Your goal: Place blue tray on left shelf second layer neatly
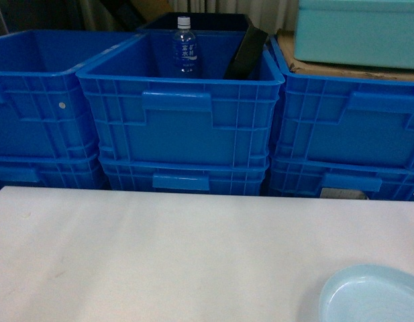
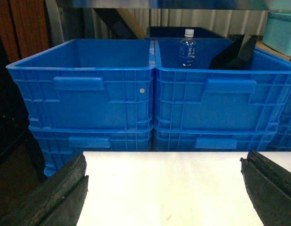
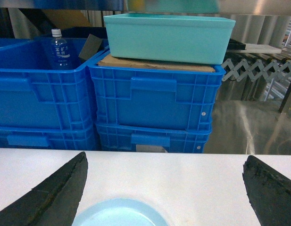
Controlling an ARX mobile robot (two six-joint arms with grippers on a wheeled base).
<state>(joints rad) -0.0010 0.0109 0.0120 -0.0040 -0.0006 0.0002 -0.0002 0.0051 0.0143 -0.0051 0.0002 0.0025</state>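
- the white bench (image 1: pixel 160 255) runs across the foreground, and everything else is placed from it.
- behind the bench's far edge stand three stacks of blue crates, side by side and touching: left stack (image 1: pixel 39 107), middle stack (image 1: pixel 180 127), right stack (image 1: pixel 354 127), each two crates high.
- the top crate of the middle stack holds an upright clear water bottle (image 1: pixel 184 47) and a dark slanted object (image 1: pixel 247 54) leaning against its right wall.
- on the right stack lies a cardboard sheet (image 3: pixel 154 63), and on that a pale teal tub (image 3: pixel 169 37).
- a light blue tray (image 1: pixel 374 295) sits on the bench at its near right corner, directly under the right hand (image 3: pixel 164 188).
- the left hand (image 2: pixel 164 188) hovers over the bench's left part, fingers spread wide, holding nothing.
- the right hand's fingers are also spread wide, on either side of the tray, not touching it.
- the left shelf cannot be made out with certainty.
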